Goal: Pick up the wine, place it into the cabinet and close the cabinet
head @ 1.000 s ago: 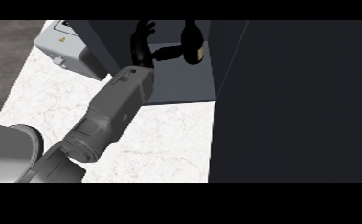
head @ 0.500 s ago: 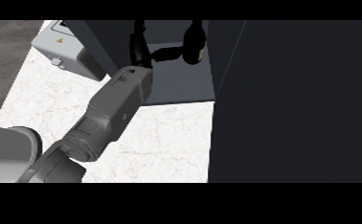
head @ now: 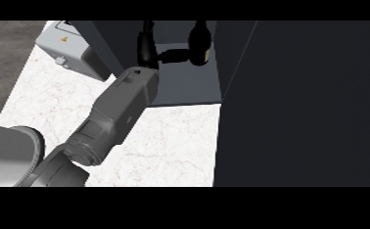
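Reaching from lower left across the white marble counter into the open dark cabinet: left robot hand, fingers straightened and released, thumb just beside the wine bottle standing upright inside on the cabinet floor.

Left grey forearm stretched up and forward, left robot hand open with thumb out sideways
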